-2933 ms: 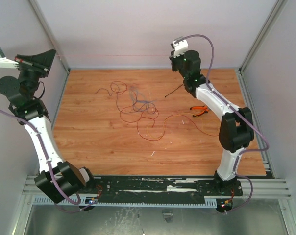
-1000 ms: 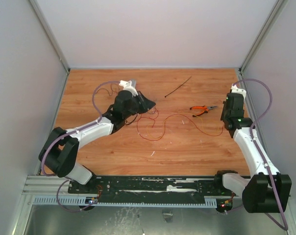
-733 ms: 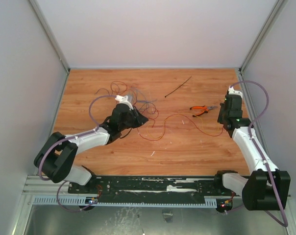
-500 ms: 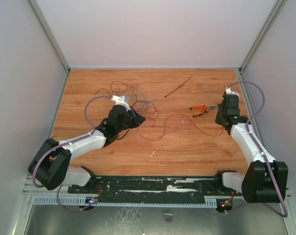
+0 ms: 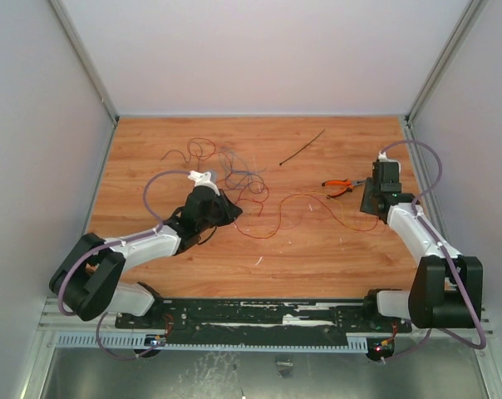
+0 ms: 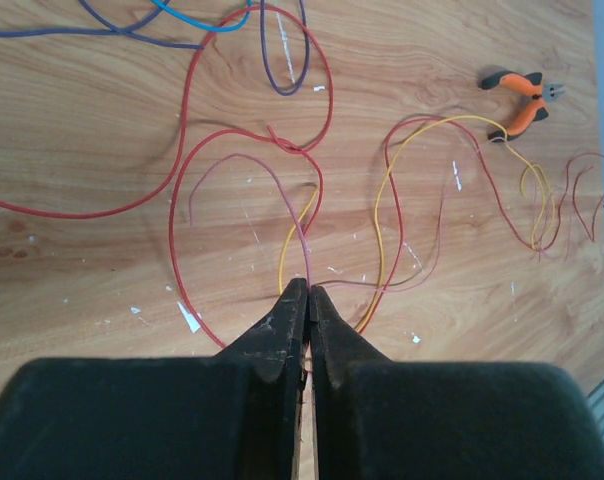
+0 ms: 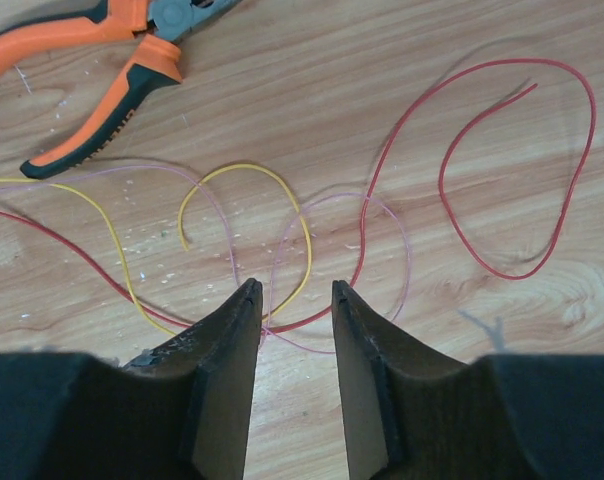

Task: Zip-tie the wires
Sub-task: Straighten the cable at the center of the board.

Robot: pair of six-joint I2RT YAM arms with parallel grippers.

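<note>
Left tool [image 6: 304,292] closed amid wires [image 6: 278,140]; right tool [image 7: 292,290] parted above them; pliers [image 7: 142,72] just beyond; zip tie [image 5: 302,148] well apart.

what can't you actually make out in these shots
- Left wrist view: whether the left gripper pinches any of the wires. Strands run in under its shut fingertips, which hide the contact.
- Top view: the zip tie is too small to show its head, and neither wrist view includes it.
- Right wrist view: the pliers have their nose cut off by the top edge.
- Top view: the right gripper has its open fingers hidden under its own wrist.
</note>
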